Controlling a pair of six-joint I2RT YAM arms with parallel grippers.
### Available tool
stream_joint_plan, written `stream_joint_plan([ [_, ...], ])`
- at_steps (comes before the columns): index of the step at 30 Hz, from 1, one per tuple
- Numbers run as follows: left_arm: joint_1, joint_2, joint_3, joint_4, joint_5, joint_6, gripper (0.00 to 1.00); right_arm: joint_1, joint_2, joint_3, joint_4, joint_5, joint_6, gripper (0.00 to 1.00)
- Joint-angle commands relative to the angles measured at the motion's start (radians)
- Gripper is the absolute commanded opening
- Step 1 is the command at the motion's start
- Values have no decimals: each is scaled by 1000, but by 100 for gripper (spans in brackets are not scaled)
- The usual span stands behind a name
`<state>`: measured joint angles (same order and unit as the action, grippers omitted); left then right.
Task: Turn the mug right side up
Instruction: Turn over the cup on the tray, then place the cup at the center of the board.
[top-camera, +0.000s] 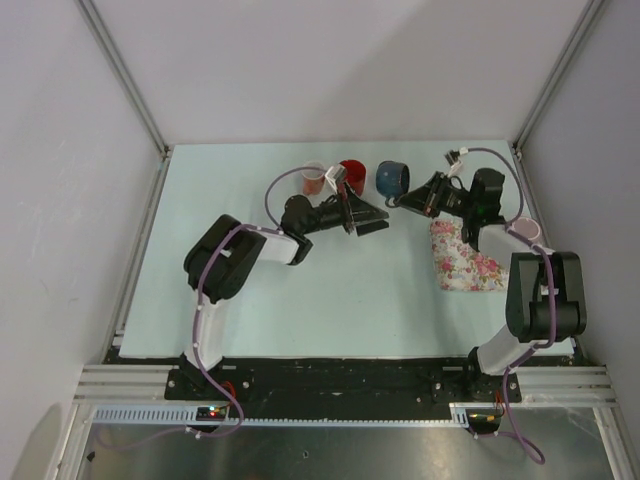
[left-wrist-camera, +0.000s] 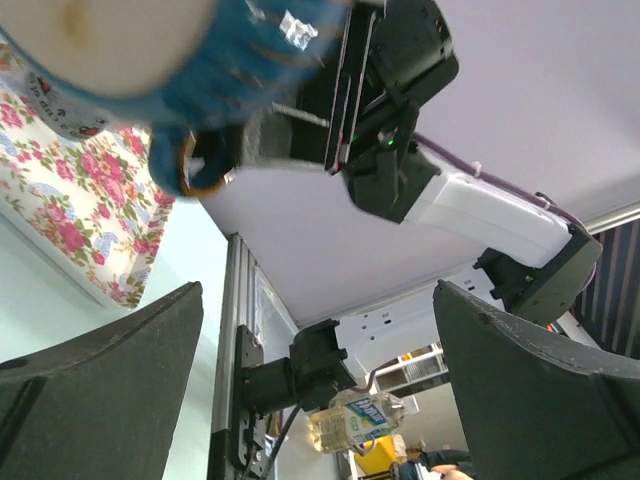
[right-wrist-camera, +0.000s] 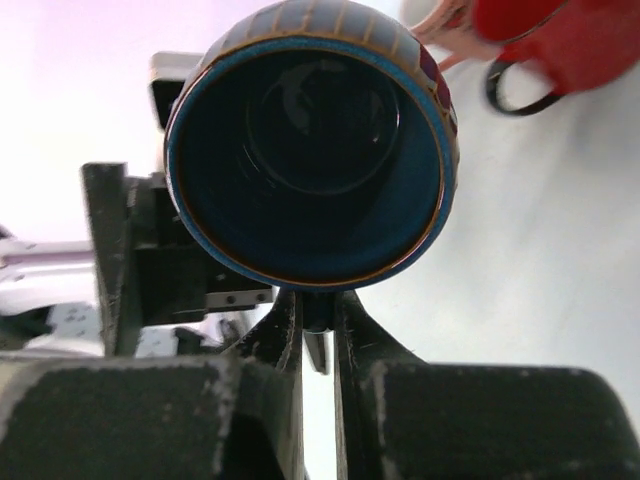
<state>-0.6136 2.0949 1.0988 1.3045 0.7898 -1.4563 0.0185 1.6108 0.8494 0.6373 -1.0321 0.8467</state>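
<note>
My right gripper (right-wrist-camera: 316, 312) pinches the mug (right-wrist-camera: 310, 150) by its handle (left-wrist-camera: 170, 170) (mouth facing my wrist) to turn it; my left gripper (left-wrist-camera: 315, 300) gapes wide, empty.

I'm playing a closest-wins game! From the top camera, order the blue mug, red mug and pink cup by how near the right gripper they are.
1. Blue mug: gripped by the right gripper, just beyond its tip.
2. Red mug: next, to the left.
3. Pink cup: farthest left.

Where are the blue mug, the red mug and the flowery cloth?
blue mug (right-wrist-camera: 310, 150), right wrist view, on its dark inside.
red mug (top-camera: 355, 168), top view, on its body.
flowery cloth (top-camera: 465, 262), top view, on its middle.
</note>
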Motion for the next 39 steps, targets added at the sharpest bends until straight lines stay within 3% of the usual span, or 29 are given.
stream_joint_plan([
  [1, 42, -47, -12, 154, 32, 67, 100, -36, -54, 218, -476, 158, -429, 0],
  [11, 162, -218, -56, -236, 25, 396, 100, -116, 90, 594, -1035, 405, -779, 0],
  [18, 239, -358, -55, -597, -31, 682, 100, -86, 352, 960, -1425, 644, -989, 0],
  [23, 290, -454, -63, -843, -107, 905, 100, -54, 471, 1104, -1507, 802, -1050, 0],
  [39, 413, -590, -148, -923, -69, 976, 100, 55, 692, 1324, -1526, 990, -1100, 0],
])
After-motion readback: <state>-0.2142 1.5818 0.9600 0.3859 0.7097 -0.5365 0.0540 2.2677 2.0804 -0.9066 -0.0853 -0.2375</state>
